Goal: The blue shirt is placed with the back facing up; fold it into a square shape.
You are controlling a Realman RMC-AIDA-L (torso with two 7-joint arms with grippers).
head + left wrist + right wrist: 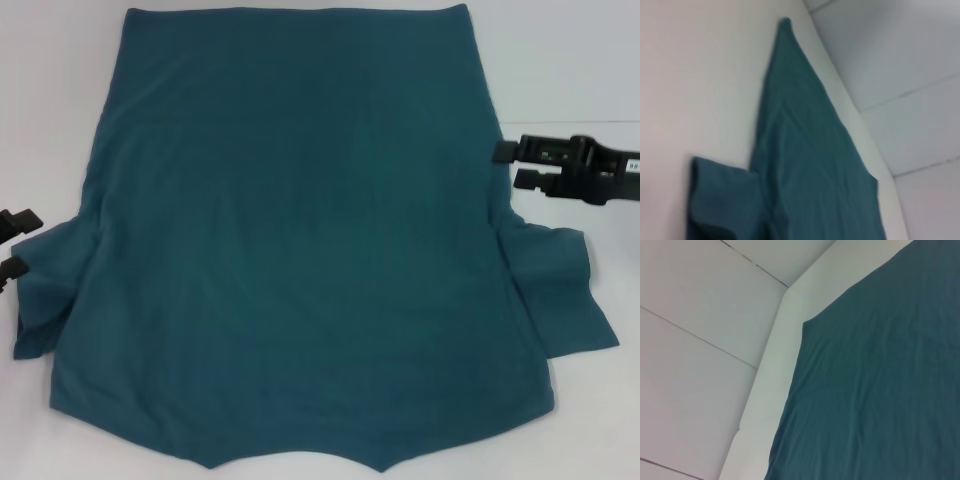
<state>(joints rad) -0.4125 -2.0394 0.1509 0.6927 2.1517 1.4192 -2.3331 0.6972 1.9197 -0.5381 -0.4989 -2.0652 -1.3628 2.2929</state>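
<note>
Flat on the table, the blue shirt runs lengthwise away from the robot between both grippers: left gripper beside its sleeve, right gripper just beside the side edge, both jaws open.

A plain white flat tabletop filled the head view, and beyond its edge the wrist views showed a pale tiled floor crossed by thin dark seams.
</note>
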